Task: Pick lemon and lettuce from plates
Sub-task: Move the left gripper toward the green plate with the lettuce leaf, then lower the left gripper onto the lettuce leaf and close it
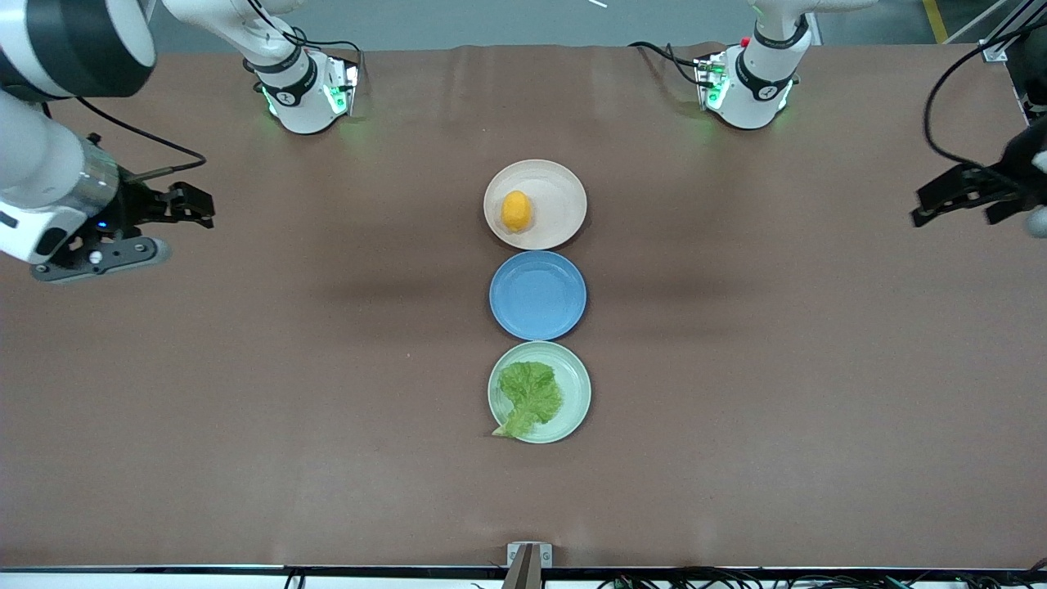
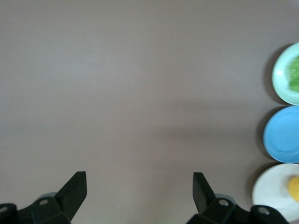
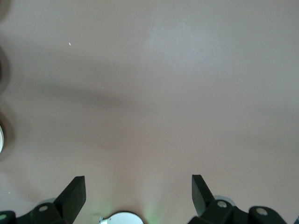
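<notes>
While both arms are waiting over table ends, jaws spread — left gripper [image 2: 140, 196], right gripper [image 3: 138, 196] — lemon [image 1: 516, 210] sitting slightly left of centre on beige plate [image 1: 560, 184] is not risking rolling off; lettuce [image 1: 530, 396] on mint plate [image 1: 577, 384] is risking tearing.

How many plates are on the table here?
3, in a row: the beige plate with the lemon farthest from the front camera, blue plate in between, mint plate with lettuce nearest.

**Even overhead light, soft wrist views**

The brown table [image 1: 245, 393] is evenly and brightly lit, with faint broad shadow bands beside the blue plate [image 1: 537, 295]. Green lamps glow on both robot bases. The front view is sharp. Both wrist views look hazy and washed out; the lettuce [image 2: 294, 74] blurs at the frame edge.
</notes>
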